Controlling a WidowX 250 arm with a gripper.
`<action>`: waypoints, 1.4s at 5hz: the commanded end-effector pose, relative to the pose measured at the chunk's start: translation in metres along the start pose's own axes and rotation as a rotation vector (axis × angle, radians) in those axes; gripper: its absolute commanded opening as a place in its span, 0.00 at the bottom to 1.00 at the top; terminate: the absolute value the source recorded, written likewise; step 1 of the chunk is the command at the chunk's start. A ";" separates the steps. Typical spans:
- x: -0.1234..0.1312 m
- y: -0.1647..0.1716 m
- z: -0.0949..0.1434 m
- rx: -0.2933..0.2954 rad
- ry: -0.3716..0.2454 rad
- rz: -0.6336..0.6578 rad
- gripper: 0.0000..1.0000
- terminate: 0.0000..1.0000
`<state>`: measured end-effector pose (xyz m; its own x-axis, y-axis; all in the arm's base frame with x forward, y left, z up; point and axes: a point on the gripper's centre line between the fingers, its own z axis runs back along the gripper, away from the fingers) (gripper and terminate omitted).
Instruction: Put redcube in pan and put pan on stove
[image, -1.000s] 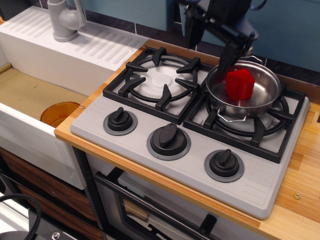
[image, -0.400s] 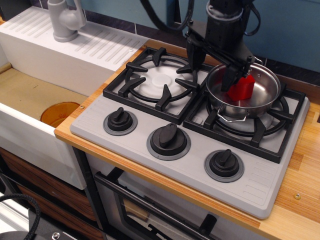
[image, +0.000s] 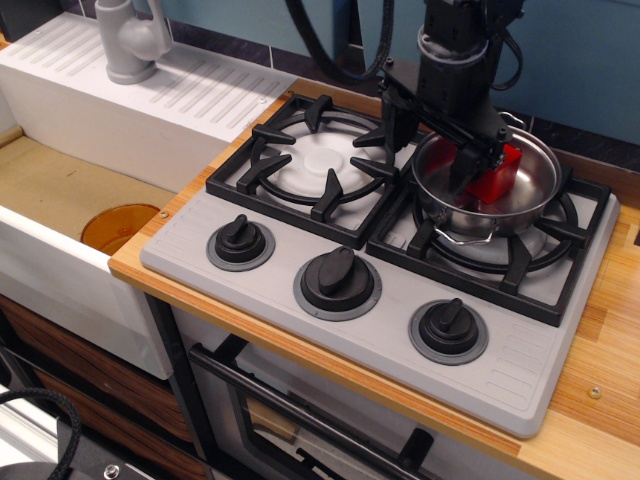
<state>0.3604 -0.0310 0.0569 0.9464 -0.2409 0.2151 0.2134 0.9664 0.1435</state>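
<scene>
**Hand lowered over the pan rim**

Since a second earlier, when the arm already hung over the pan, we saw the hand (image: 432, 135) come down a little until its black fingers straddled the near-left wall of the pan (image: 528, 205). The red cube (image: 497, 180) had stayed inside the pan, though the arm now covered its left part, so less of it showed than before.

We saw the hand spread: one finger (image: 396, 118) hung outside the pan over the gap between the two burners, and the other reached down inside, just beside the cube. We could not tell whether that inner finger touched the cube or the pan's wall.

The pan sat on the black grate of the right burner of the stove (image: 300, 330), its wire handle pointing toward the knobs. The left burner (image: 318, 160) stood bare. To the left, beside the wooden surface (image: 600, 420), sat the white sink (image: 60, 200) with its grey tap (image: 130, 40).
</scene>
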 end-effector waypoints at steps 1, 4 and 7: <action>0.000 -0.004 0.001 -0.020 -0.029 0.023 1.00 0.00; -0.009 -0.013 -0.019 -0.050 -0.026 0.040 0.00 0.00; -0.011 -0.023 0.000 -0.027 -0.002 0.055 0.00 0.00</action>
<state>0.3416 -0.0453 0.0416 0.9685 -0.1508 0.1980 0.1344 0.9865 0.0938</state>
